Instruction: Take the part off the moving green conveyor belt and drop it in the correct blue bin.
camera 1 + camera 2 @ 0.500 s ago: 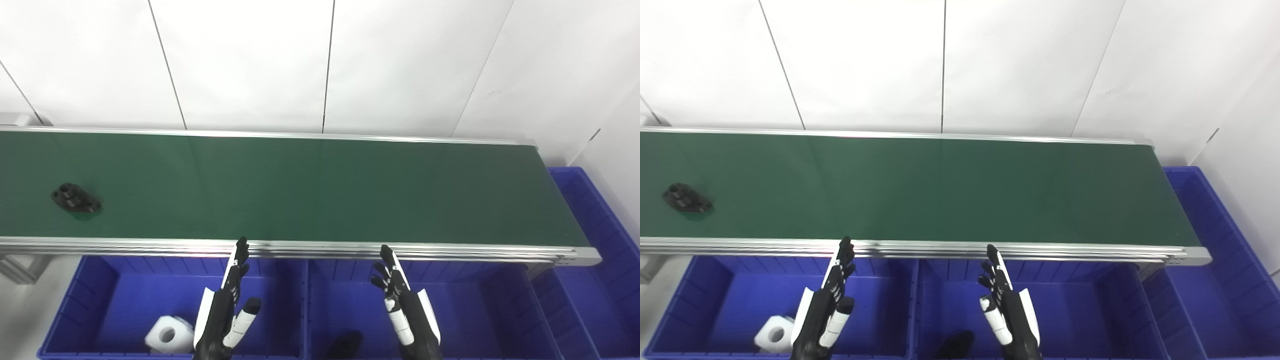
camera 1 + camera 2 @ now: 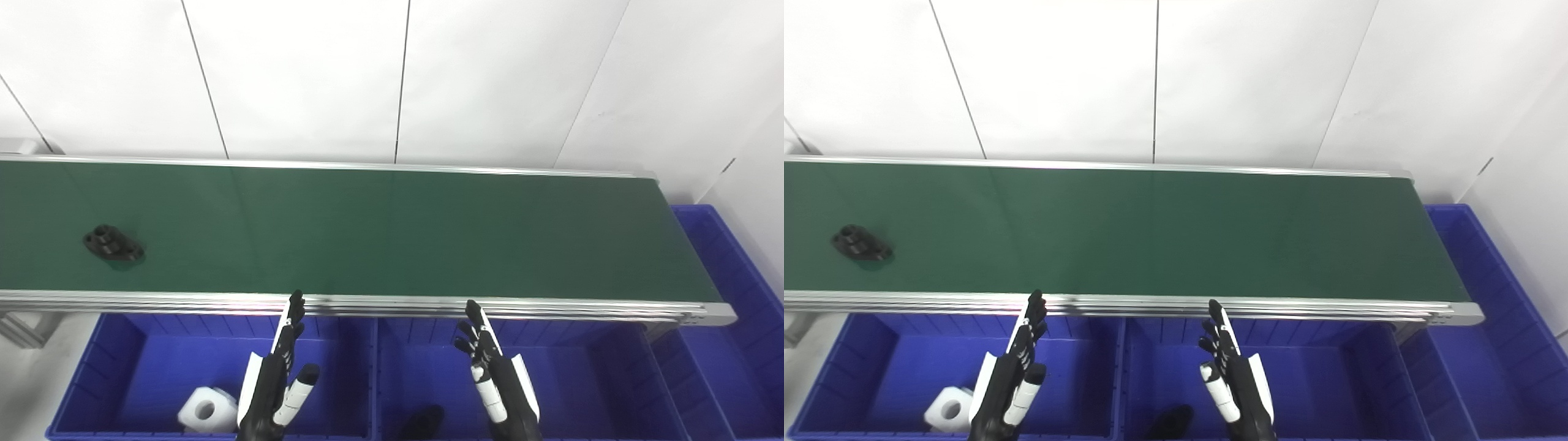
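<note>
Part-picking is not under way: the left robot hand (image 2: 272, 386) is held above the left blue bin (image 2: 104, 367), fingers stretched out and apart, nothing grasped. The right robot hand (image 2: 499, 380) is held above the middle blue bin (image 2: 576, 373) in the same released state, fingers extended toward twelve o'clock and ending over the conveyor's near rail.

Three blue bins are counted. In the left one a single white part (image 2: 207, 411) with a round hole is seen at about nine o'clock from the left robot hand, close beside it. In the middle one a single dark object (image 2: 422, 421) is seen at the lower edge of the picture, at about eight o'clock from the right robot hand; its shape cannot be made out. The right blue bin (image 2: 735, 275) is set at the belt's end, at about two o'clock from the right robot hand; no contents can be made out in it.

One black part (image 2: 114, 243), flat with holes, is found on the green conveyor belt (image 2: 392, 233), far toward ten o'clock from the left robot hand and well apart from both hands.
</note>
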### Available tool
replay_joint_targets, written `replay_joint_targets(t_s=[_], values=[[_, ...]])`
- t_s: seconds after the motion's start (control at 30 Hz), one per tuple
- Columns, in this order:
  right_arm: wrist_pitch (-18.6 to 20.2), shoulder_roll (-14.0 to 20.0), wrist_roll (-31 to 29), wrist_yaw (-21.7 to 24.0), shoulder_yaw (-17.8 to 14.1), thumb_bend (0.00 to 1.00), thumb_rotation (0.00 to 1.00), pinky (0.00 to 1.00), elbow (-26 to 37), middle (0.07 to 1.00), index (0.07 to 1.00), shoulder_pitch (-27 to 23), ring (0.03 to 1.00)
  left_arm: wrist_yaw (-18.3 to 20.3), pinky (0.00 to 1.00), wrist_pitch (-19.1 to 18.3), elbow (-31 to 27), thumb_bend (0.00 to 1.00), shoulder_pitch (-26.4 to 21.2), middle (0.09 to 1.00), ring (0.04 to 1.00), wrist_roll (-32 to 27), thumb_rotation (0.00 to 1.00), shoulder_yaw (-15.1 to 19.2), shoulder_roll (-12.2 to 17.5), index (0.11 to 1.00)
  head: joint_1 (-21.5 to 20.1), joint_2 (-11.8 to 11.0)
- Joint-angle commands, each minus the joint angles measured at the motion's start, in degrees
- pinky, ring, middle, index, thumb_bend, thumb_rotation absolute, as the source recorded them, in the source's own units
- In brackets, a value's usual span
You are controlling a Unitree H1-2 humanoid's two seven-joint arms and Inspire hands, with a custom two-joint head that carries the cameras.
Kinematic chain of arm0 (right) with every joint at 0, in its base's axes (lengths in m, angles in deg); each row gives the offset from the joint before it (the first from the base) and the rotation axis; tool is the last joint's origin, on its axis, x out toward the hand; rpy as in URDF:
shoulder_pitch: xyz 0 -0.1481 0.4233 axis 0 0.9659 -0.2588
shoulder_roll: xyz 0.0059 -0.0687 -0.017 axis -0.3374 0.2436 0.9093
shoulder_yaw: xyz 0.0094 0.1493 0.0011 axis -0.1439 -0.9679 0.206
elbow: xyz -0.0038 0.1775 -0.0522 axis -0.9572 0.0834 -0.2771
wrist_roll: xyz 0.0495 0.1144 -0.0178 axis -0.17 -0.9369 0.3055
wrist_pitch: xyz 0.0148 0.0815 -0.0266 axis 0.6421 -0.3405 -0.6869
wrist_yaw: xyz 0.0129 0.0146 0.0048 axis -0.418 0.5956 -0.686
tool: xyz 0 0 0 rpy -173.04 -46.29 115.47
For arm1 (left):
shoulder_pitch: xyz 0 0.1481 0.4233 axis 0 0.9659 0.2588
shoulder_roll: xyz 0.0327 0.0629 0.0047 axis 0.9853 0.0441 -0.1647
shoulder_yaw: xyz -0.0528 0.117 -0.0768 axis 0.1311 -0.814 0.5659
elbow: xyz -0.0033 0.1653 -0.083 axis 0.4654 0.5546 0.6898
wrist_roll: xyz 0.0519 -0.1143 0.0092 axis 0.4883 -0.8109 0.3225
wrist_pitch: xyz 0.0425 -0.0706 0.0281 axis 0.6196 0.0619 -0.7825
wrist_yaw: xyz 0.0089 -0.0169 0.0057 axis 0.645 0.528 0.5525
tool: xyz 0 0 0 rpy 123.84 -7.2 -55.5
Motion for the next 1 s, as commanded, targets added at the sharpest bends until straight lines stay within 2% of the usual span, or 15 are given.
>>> replay_joint_targets(t_s=[0.0,0.87,0.97], values=[[-1.07,-0.60,-0.11,0.05,0.25,1.00,0.97,0.90,1.85,1.000,1.000,-0.78,0.964,0.38,0.98,1.02,-1.78,0.81,-0.44,1.000,0.993,-0.61,0.97,0.01,-0.17,1.000,0.05,0.02],[-0.85,-0.72,-0.41,0.13,0.21,1.00,0.96,0.90,1.48,1.000,1.000,-0.94,0.961,0.56,0.97,0.84,-1.65,0.81,-0.51,1.000,0.996,-0.78,0.97,-0.14,-0.05,1.000,0.07,0.06],[-0.72,-0.65,-0.66,0.32,0.23,1.00,0.96,0.91,1.43,1.000,1.000,-0.74,0.966,0.40,0.96,1.50,-1.02,0.80,-0.55,1.000,0.991,-0.82,0.97,-0.09,-0.12,1.000,0.61,-1.24]])
